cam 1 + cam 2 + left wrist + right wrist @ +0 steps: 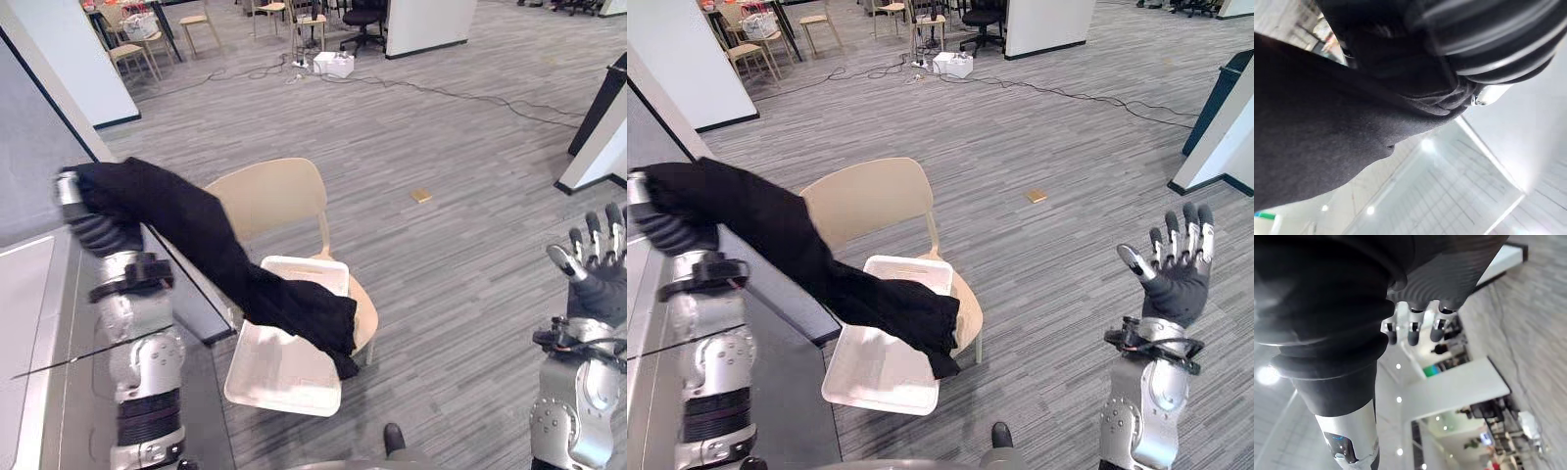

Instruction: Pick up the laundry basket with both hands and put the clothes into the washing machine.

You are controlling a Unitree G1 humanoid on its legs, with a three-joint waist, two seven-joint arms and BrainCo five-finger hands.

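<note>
Office floor (470, 255), chair (274, 196) | laundry basket (284, 377) on seat | black garment (196, 225) slants from raised left hand (69, 186) down into basket; grip hidden, can't tell | right hand (1178, 274) splayed, empty, far right.

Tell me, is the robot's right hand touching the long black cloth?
Apart. The right eye view shows the right hand raised open over grey floor, far from the long black cloth.

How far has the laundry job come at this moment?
Done: the black garment is lifted, draped over the raised left robot hand. In hand: its lower end hangs over the white basket on the chair. Left: loading it into the washer; the right robot hand is open and holds nothing.
</note>
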